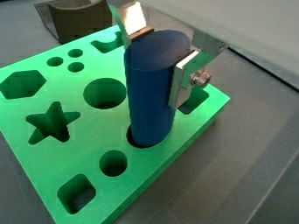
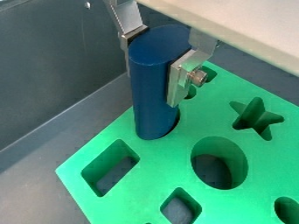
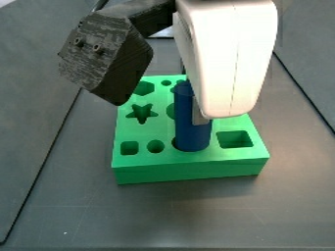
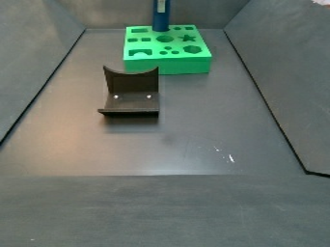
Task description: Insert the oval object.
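Seeing the oval object (image 1: pixel 156 87) upright with its foot just over the green block (image 1: pixel 70 157), I judge insertion not yet begun. My gripper (image 2: pixel 163 54) clamps its top; seating and release remain

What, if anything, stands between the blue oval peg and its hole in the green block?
Nothing visible does. The tool grips the blue oval peg near its top, and in both wrist views the peg stands upright with its lower end just over an opening of the green block. The fixture stands well apart on the floor.
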